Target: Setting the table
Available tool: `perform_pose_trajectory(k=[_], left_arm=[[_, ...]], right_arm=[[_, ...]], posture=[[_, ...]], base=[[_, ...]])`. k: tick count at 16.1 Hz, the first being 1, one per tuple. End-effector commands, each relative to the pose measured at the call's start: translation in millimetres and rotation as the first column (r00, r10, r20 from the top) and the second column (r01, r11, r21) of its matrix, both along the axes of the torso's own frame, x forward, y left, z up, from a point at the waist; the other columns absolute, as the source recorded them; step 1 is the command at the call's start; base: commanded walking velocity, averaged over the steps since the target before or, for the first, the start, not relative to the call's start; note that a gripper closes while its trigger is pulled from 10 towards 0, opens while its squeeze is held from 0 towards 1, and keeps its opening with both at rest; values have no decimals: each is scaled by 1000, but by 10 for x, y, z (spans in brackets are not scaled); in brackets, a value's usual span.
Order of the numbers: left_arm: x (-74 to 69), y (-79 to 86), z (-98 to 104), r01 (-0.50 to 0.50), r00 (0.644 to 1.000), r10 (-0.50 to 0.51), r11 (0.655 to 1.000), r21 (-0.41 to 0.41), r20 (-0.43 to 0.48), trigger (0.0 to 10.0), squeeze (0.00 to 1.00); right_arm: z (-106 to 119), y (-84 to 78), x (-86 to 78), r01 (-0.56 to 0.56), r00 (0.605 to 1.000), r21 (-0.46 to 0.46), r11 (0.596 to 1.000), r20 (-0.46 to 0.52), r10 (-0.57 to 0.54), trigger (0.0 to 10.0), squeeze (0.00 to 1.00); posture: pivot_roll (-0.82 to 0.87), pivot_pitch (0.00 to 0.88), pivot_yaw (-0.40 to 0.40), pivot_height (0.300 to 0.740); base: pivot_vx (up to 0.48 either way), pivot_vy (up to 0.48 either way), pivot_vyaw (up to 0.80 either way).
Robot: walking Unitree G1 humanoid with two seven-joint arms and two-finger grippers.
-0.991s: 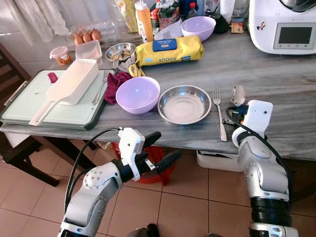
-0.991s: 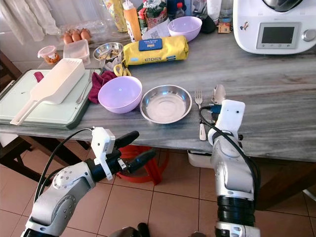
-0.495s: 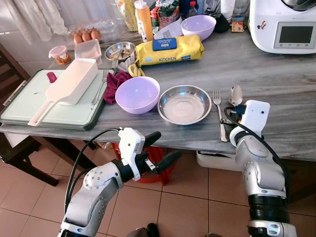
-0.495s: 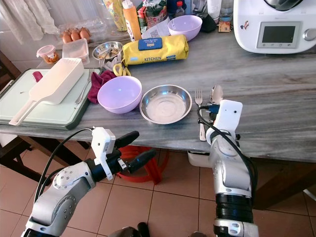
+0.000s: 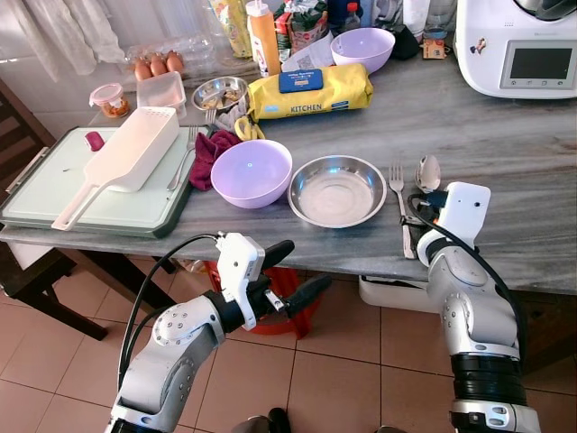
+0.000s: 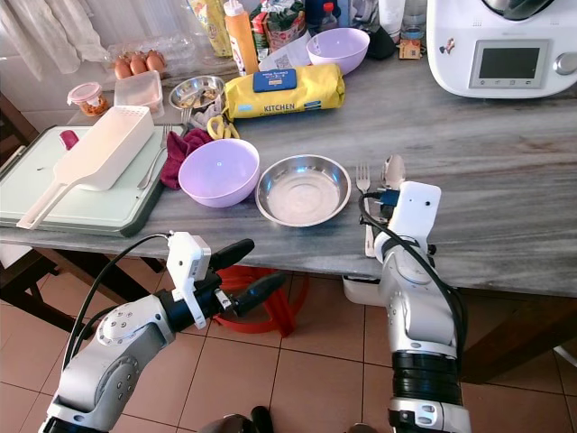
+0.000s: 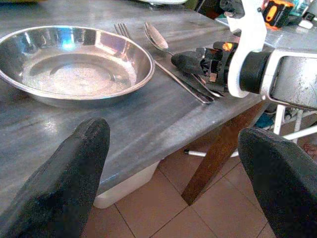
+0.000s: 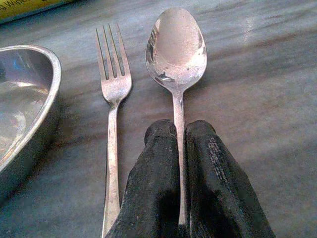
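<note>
So the place setting looks mostly done: metal dish (image 5: 336, 189) near the table's (image 5: 523, 144) front edge, fork (image 5: 399, 206) just to its right. The right gripper (image 8: 181, 144) has its fingers pinched on the spoon (image 8: 177, 44) handle, spoon flat beside the fork, not let go yet. The left gripper (image 5: 293, 275) hangs spread wide and empty just in front of the table edge, a little above table height.

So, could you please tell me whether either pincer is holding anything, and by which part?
The right pincer is shut on the spoon, gripping its handle while it lies on the table. The left pincer is open just in front of the table edge, a little above table height, holding nothing.
</note>
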State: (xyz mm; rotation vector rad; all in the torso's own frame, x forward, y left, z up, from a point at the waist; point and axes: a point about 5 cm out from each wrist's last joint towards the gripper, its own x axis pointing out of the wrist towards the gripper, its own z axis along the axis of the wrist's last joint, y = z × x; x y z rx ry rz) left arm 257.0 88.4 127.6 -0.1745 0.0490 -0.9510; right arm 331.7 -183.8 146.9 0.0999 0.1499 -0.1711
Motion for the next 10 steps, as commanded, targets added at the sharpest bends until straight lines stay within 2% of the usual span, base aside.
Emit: perform_pose_trajectory(k=[1,10], left_arm=[[10,30,-8,-12,1000,12,1000,21,3,10000,0],[12,31,-31,-13,1000,13,999,32,0,10000,0]], right_arm=[[-37,3,5,4,1000,14,1000,-19,-4,10000,0],[-93,-61,-8,-9,998,-20,1000,-64,8,10000,0]], posture=[[-99,151,163,740],[-99,153,166,740]], base=[[0,0,0],[0,0,0]])
